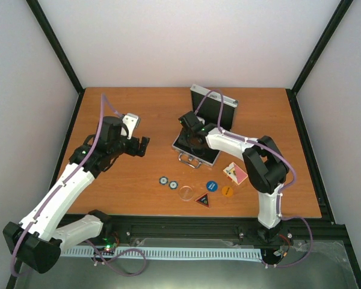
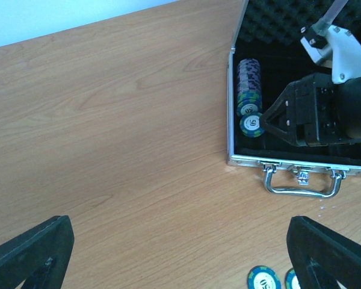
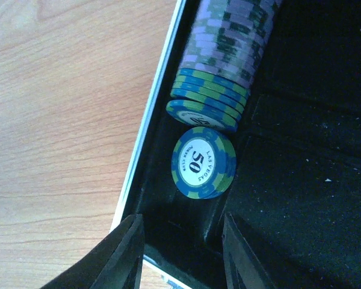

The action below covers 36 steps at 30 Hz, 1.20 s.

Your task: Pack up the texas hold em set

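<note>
The silver case point(image 1: 215, 108) lies open with its lid standing at the back of the table. My right gripper point(image 1: 189, 137) reaches into its black base. A row of purple and blue-green poker chips point(image 3: 225, 54) fills the left slot. One blue "50" chip point(image 3: 203, 164) leans against the row's near end, just beyond my right gripper point(image 3: 180, 253), which is open with nothing between its fingers. My left gripper point(image 1: 143, 146) hovers wide open over bare wood left of the case point(image 2: 240, 161). Two chips point(image 1: 168, 182), round buttons point(image 1: 212, 186), a triangular button point(image 1: 203, 200) and the card deck point(image 1: 235, 173) lie on the table.
The case's handle point(image 2: 301, 183) points toward the near edge. A clear round disc point(image 1: 186, 193) and an orange button point(image 1: 227, 191) lie among the loose pieces. Black frame posts stand at the table's corners.
</note>
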Each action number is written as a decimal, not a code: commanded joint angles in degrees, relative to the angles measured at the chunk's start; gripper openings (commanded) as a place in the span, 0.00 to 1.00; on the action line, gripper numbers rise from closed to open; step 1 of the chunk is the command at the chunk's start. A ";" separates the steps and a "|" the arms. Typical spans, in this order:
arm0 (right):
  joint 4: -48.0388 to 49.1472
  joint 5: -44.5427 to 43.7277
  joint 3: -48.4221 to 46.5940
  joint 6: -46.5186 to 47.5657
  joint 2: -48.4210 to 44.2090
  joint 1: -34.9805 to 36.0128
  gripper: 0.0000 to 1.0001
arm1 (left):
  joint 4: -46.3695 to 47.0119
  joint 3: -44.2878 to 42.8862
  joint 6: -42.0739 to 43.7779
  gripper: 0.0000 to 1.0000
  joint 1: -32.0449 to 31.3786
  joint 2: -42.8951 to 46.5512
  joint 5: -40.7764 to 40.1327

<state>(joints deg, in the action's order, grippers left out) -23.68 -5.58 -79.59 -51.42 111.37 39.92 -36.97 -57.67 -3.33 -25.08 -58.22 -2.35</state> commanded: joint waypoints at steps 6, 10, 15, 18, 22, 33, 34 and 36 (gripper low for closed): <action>1.42 -1.54 0.47 -3.36 2.81 0.29 0.38 | -0.31 -0.03 1.11 1.00 0.21 1.26 -0.12; 1.81 -2.03 0.48 -4.24 3.54 0.24 0.38 | -0.45 -0.25 1.22 1.00 0.21 1.17 0.05; 1.90 -2.41 0.82 -5.06 4.50 -0.06 0.38 | -0.57 0.09 1.14 1.00 0.21 1.58 -0.02; 2.90 -2.27 1.41 -5.61 4.80 -0.28 0.37 | -0.61 0.34 1.14 1.00 0.21 1.78 -0.02; 3.36 -2.97 1.52 -6.03 5.00 -0.37 0.34 | -0.62 0.53 1.14 1.00 0.21 1.68 0.05; 5.36 -1.75 1.85 -7.62 6.62 -0.72 0.34 | -0.64 1.13 1.16 1.00 0.21 1.83 0.13; 5.25 -1.96 1.81 -7.78 6.75 -0.72 0.35 | -0.69 1.11 1.26 1.00 0.21 1.89 0.15; 5.53 -1.93 1.96 -8.37 6.84 -0.87 0.35 | -0.68 1.20 1.15 1.00 0.16 1.96 0.17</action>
<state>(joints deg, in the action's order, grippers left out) -19.62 -6.63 -78.54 -57.65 117.25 39.40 -37.36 -56.38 -2.94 -25.08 -57.45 -2.35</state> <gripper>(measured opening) 0.349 0.998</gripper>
